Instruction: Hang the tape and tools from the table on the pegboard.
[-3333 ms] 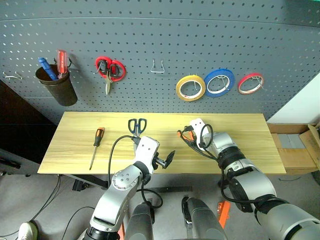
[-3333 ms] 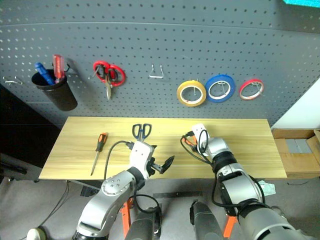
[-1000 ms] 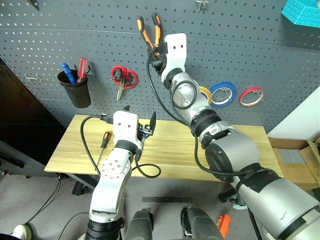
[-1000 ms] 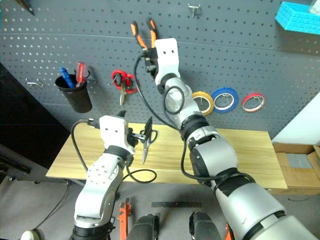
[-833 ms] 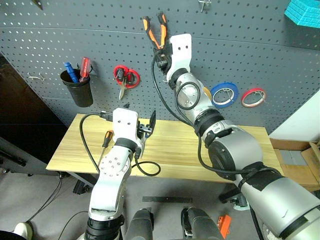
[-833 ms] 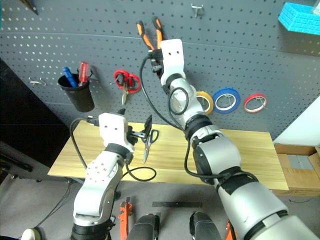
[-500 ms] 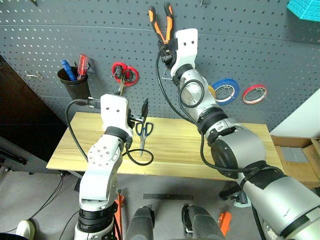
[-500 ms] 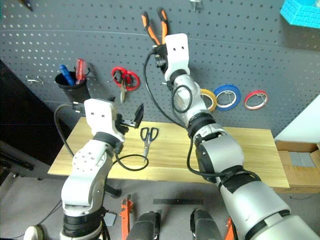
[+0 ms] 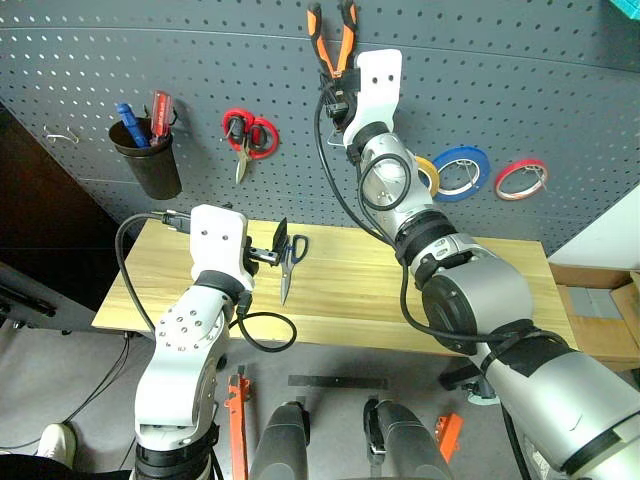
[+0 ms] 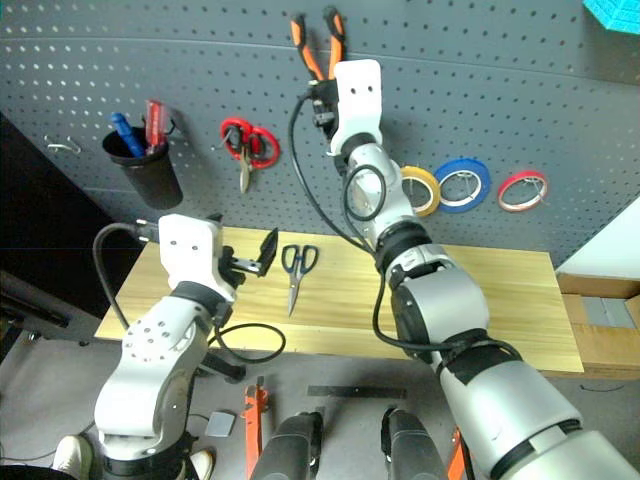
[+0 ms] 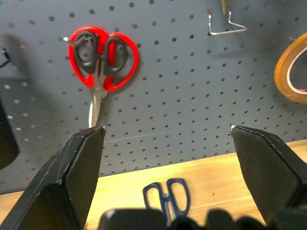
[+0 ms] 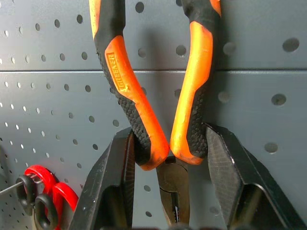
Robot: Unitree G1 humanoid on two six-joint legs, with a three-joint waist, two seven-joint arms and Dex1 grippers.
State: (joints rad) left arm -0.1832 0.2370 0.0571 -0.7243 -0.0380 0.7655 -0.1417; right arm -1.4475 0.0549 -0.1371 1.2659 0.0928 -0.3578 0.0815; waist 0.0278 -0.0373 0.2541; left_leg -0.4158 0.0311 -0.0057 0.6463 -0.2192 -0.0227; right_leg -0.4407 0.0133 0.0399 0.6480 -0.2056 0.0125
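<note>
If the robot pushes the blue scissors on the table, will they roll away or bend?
Probably neither. The scissors lie flat on the table, so they would likely slide, not roll. Their metal blades look stiff. Being shut, they should move as one piece, perhaps spinning a little.

Both head eyes look down from above at the pegboard (image 9: 200,60) behind the table (image 9: 350,290), while wrist cameras face it close.

wooden table (image 9: 400,290), rubbery-handled pliers (image 12: 153,86)
</note>
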